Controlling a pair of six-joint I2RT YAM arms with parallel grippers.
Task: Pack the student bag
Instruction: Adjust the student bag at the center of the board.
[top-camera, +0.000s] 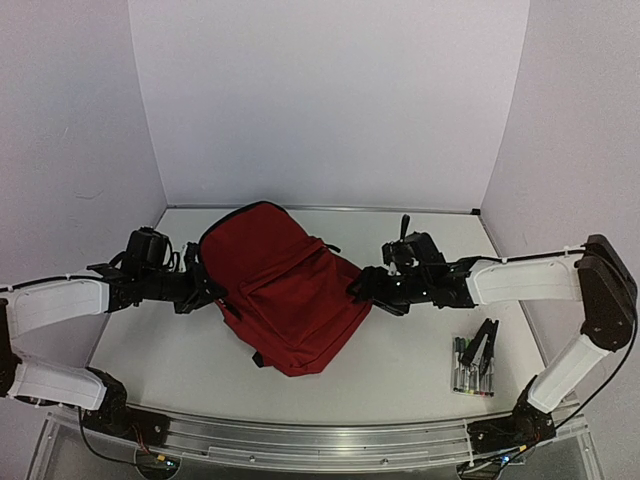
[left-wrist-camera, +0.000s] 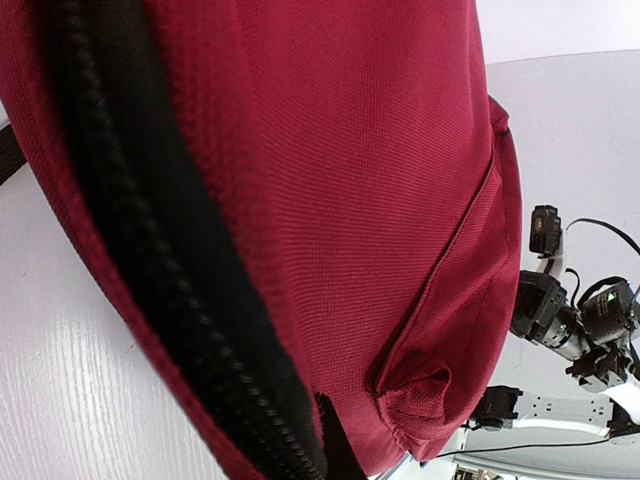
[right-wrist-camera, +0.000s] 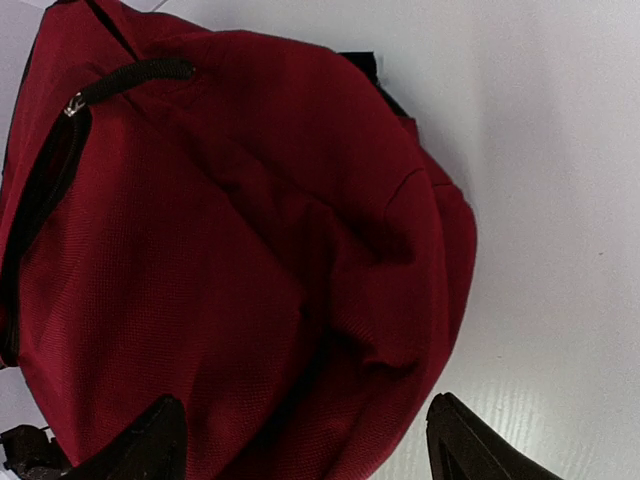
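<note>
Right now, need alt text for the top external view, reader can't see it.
A dark-red student bag lies in the middle of a white table, the left gripper shut at its left edge and the right gripper open at its right edge. A small cluster of markers lies at the table's near right, apart from the bag.

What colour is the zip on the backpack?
Black, against the dark-red student bag; the zip shows best in the left wrist view.

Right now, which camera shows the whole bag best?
Top external: the whole bag is in frame, outline and front pocket clear. Left wrist shows mostly red fabric and black zip up close; right wrist, a cropped red bulge.
</note>
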